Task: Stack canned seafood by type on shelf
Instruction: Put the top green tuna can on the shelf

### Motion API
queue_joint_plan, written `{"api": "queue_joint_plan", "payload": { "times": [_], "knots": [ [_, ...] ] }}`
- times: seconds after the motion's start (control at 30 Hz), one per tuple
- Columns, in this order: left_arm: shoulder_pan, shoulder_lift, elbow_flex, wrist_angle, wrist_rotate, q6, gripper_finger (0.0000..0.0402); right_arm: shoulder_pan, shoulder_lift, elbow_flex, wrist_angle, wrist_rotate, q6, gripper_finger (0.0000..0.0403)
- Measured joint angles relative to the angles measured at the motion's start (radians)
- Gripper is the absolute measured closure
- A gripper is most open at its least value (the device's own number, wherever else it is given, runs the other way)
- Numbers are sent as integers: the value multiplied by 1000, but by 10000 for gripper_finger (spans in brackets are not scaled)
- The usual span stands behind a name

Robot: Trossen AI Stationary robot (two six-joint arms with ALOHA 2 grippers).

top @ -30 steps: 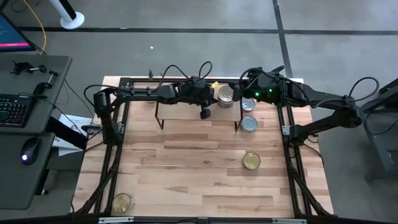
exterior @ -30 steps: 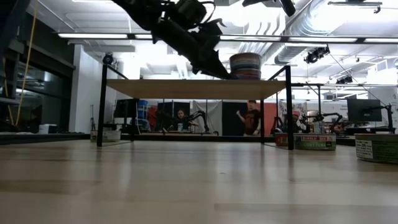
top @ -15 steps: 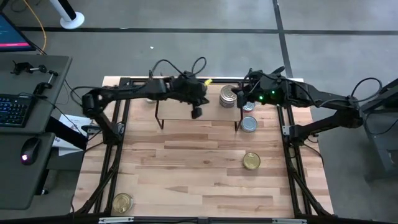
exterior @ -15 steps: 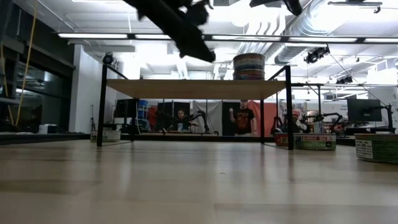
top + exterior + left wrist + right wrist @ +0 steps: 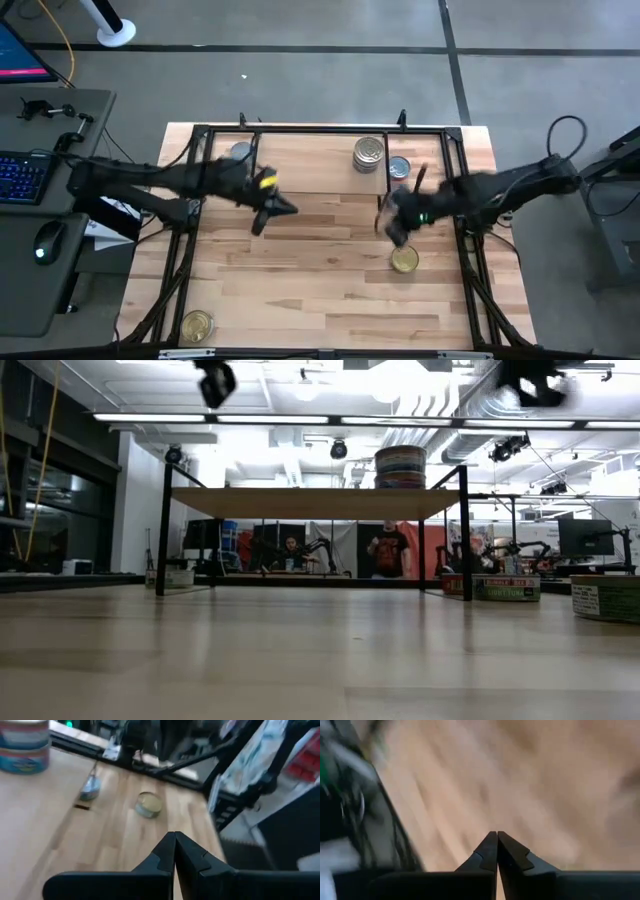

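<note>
The shelf (image 5: 315, 165) stands at the table's far side. A stack of tins (image 5: 368, 153) rests on its top near the right end, also visible in the low view (image 5: 399, 466). A silver tin (image 5: 399, 167) lies on the table right of the shelf, and a bluish one (image 5: 238, 152) on its left. One gold tin (image 5: 404, 260) lies on the table at the right, another (image 5: 197, 325) at the near left corner. My left gripper (image 5: 272, 208) hovers shut by the shelf's near edge. My right gripper (image 5: 393, 226) hovers shut just beyond the right gold tin.
A black frame (image 5: 205, 130) runs round the table and down both sides. Bare wood lies between the shelf and the near edge. In the low view the grippers show high up, the left gripper (image 5: 215, 380) and the right gripper (image 5: 530, 375), and people stand in the room behind.
My left gripper has drawn away from the stack on the shelf, moving left, up and toward the near edge. My right gripper has swung fast from the far right, beside the shelf, toward the near edge. The stack has shifted slightly to the right.
</note>
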State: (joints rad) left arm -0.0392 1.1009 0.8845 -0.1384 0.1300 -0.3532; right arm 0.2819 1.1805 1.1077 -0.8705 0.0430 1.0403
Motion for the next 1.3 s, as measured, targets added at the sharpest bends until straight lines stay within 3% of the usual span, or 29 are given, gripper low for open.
{"api": "queue_joint_plan", "payload": {
  "times": [0.17,0.3,0.5,0.7,1.0,1.13,1.3],
  "knots": [
    [-143,-49,-116,156,-190,-64,402,189,9,-212,42,-128,342,403],
    [-180,-24,-124,196,-230,-13,401,287,10,-303,57,-77,560,403],
    [-170,51,-124,206,-217,-59,401,308,13,-393,60,15,725,403],
    [-174,128,-124,266,-209,-57,402,274,65,-436,100,38,738,403],
    [-217,254,-124,363,-209,-79,402,255,255,-425,333,30,710,403],
    [-234,298,-124,414,-249,-75,401,223,328,-386,469,132,695,403],
    [-245,389,-124,439,-252,-60,401,145,442,-275,525,214,543,403]
  ]
}}
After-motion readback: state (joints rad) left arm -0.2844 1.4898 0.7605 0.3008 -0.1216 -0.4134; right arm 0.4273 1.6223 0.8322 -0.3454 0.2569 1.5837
